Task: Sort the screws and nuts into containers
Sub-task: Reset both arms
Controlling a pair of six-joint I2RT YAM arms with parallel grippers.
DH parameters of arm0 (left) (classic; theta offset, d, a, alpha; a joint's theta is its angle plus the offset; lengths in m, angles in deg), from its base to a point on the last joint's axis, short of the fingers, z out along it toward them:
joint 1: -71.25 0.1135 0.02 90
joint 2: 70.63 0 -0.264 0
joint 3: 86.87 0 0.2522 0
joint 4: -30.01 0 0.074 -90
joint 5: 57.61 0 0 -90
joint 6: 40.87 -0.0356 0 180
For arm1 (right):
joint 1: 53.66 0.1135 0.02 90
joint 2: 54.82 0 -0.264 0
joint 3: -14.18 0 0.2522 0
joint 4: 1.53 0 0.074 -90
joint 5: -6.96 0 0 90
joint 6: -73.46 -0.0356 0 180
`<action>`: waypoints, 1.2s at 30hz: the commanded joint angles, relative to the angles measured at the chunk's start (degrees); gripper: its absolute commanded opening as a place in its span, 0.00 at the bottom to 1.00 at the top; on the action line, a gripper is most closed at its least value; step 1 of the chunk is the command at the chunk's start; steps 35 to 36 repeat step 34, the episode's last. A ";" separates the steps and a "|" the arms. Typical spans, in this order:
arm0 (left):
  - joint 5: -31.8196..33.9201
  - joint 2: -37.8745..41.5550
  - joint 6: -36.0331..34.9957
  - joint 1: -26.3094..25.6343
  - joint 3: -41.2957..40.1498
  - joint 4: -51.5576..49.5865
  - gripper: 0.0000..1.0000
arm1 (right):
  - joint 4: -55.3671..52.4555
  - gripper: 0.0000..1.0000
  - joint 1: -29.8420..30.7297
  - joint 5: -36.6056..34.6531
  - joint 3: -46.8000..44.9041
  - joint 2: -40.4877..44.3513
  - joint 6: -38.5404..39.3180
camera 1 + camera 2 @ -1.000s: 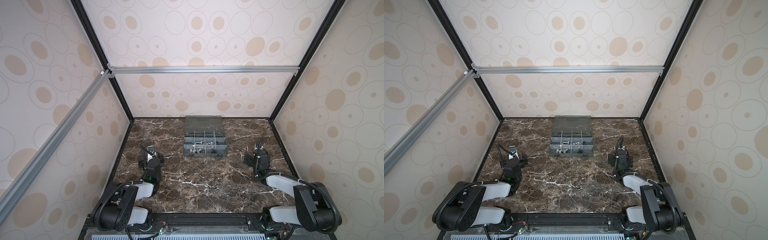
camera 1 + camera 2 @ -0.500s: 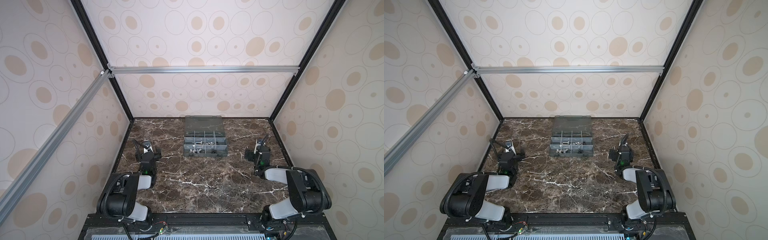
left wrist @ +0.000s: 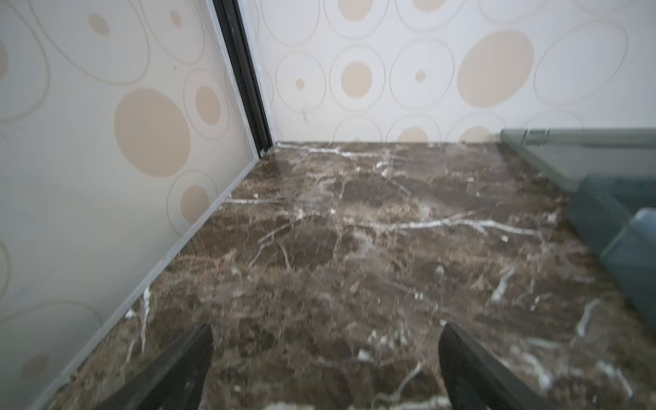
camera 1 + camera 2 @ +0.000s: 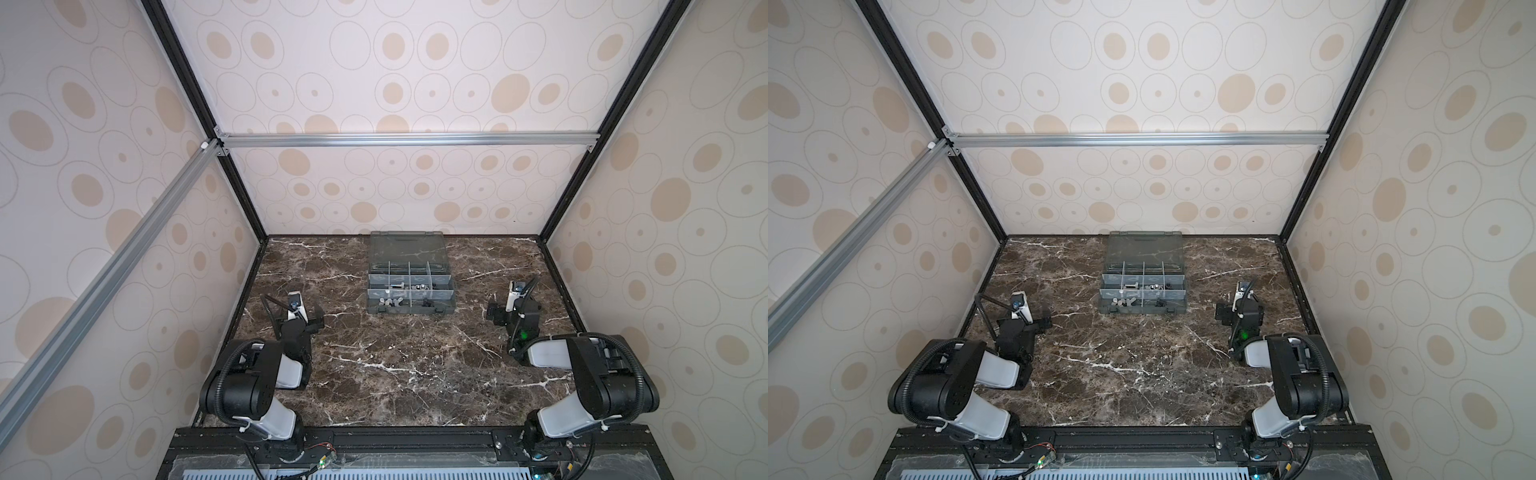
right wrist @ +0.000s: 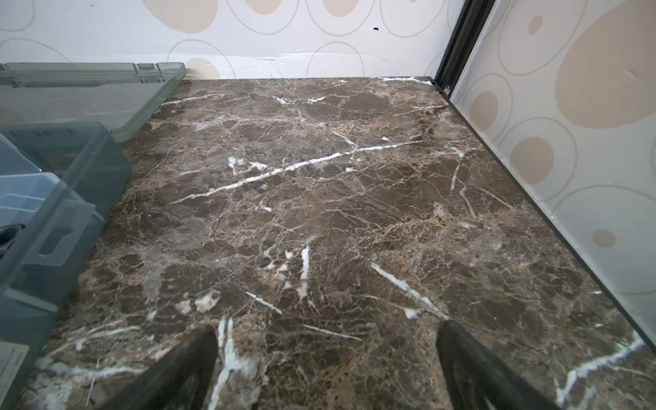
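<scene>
One brown marble desk [image 4: 395,365] fills the floor of the walled cell. The left arm [image 4: 249,382] rises from the near left corner and the right arm [image 4: 602,374] from the near right corner. Each is folded, with its forearm reaching toward the far edge.

A grey see-through box [image 4: 409,310] sits toward the far edge, midway between the left and right edges. Its lid [image 4: 407,247] lies open and flat behind it, reaching the far edge. Pale dividers split the box into small compartments [image 4: 399,275] set in rows.

The left gripper [image 3: 324,330] is by the left edge, level with the front of the box and well apart from it. Its fingers [image 3: 184,358] are spread wide with only bare marble between them, and it grips nothing. The right gripper [image 5: 326,330] is by the right edge, likewise well apart from the box. Its fingers [image 5: 472,365] are also spread wide over bare marble, and it too grips nothing. A corner of the box and part of the lid show at the side of each wrist view.

In both top views the screws and nuts lie inside the box. They are small, but a long screw can be told from the round nuts. Silver parts [image 4: 390,302] cluster in a front-row compartment left of the middle, and more lie in the row behind. Black parts [image 4: 428,303] sit in a front-row compartment right of the middle.
</scene>
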 commanded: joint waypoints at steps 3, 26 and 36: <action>-3.56 -0.73 -0.80 0.53 2.83 6.18 0.99 | 0.82 1.00 -0.15 0.43 0.18 0.27 0.79; -3.63 -0.49 -0.72 0.49 3.12 4.88 0.99 | 0.07 1.00 0.07 0.34 0.66 0.12 1.19; -3.63 -0.49 -0.72 0.58 3.21 4.68 0.99 | 0.28 1.00 0.12 0.16 0.51 0.22 1.01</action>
